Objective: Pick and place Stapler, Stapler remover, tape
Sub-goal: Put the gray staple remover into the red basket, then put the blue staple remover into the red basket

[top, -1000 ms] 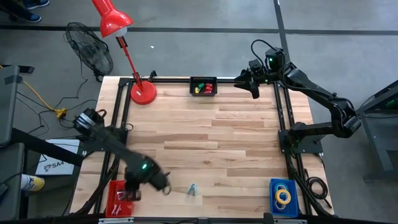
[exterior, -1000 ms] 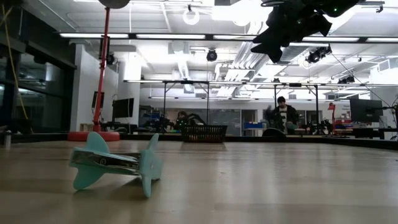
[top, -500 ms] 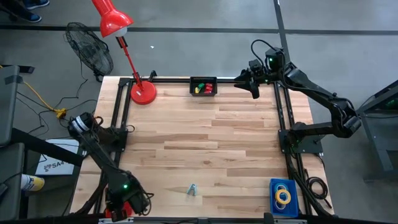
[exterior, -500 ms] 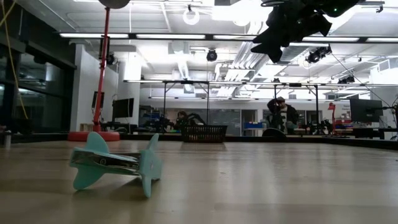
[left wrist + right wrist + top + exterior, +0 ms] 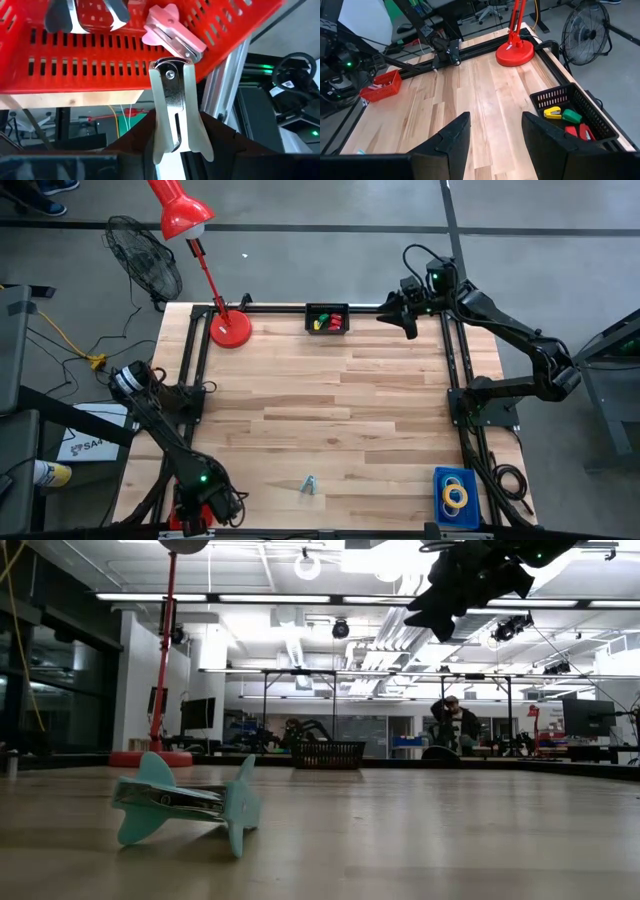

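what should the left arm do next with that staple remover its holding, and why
Probably ease forward over the red basket and open: the left gripper holds a pale staple remover just outside the basket's rim, where a pink one already lies. The right gripper waits open.

from my left gripper [image 5: 176, 145] i see a staple remover [image 5: 175, 107] of pale plastic and shiny metal between matt dark fingers [image 5: 131, 135], and just ahead of it a red basket [image 5: 125, 60] of glossy slotted plastic holding a pale pink plastic remover [image 5: 167, 30]. below my right gripper [image 5: 492, 137], matt black too, lies the table [image 5: 470, 105] of smooth light wood planks, with a black plastic mesh basket [image 5: 570, 112] beside.
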You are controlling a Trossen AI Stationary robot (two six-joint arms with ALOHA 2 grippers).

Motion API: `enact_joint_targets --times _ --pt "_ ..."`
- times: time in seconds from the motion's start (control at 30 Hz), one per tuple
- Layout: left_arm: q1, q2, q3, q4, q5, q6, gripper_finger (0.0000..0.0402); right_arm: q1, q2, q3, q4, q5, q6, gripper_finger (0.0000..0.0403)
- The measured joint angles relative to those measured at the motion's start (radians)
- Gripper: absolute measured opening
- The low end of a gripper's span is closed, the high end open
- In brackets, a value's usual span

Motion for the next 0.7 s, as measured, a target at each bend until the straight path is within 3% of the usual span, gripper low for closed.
enact_joint_targets --times 0.17,0.5,0.7 --pt "-0.001 0.0 -0.001 -0.008 -0.012 -0.001 0.0128 0.0 0.0 0.0 -0.011 0.0 0.0 0.0169" --pt "0.0 0.0 0.0 0.01 -0.067 0.057 0.0228 0.0 0.0 0.0 -0.049 0.001 0.008 0.0169" --pt "0.001 0.001 0.031 -0.027 -0.149 0.07 0.0258 0.0 0.0 0.0 -0.102 0.005 0.037 0.0169"
